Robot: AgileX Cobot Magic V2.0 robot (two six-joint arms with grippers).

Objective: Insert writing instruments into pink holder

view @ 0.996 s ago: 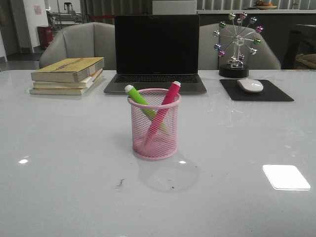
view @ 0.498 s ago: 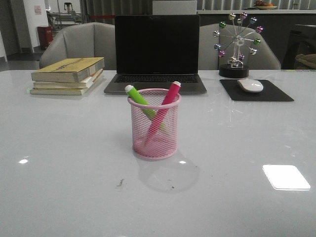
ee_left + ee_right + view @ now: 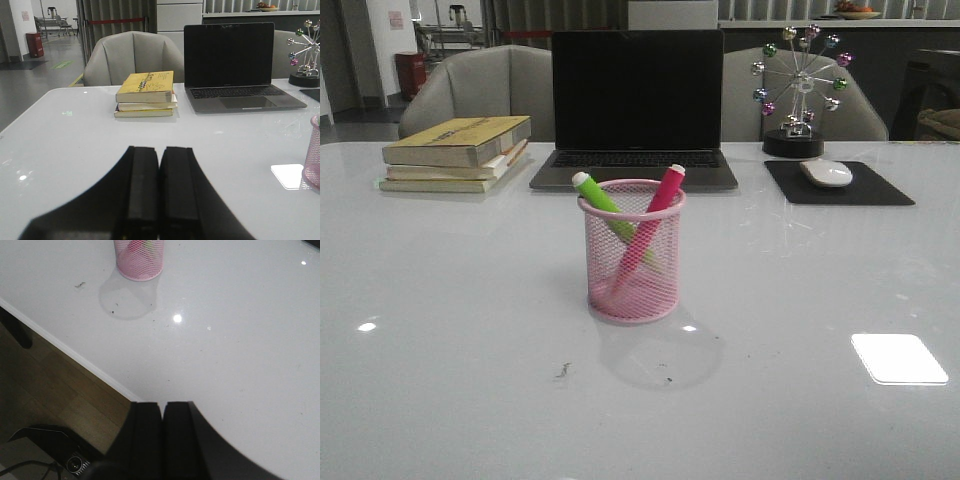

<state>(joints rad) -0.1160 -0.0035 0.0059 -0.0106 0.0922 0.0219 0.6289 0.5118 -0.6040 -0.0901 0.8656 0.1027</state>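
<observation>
While nothing has shifted lately, both markers (image 3: 625, 215) are seen inside the pink holder (image 3: 632, 268); the left gripper (image 3: 159, 187) and right gripper (image 3: 162, 432) are closed, empty.

Across the last second, nothing on the white table (image 3: 440, 300) has visibly shifted. Any difference between the front pictures amounts to a pixel or so of camera wobble. The green marker (image 3: 603, 200) and pink marker (image 3: 655, 205) cross inside the pink mesh cup (image 3: 632, 285) exactly as before, and no arm has entered the front view. The wrist views have no earlier pictures to compare.
</observation>
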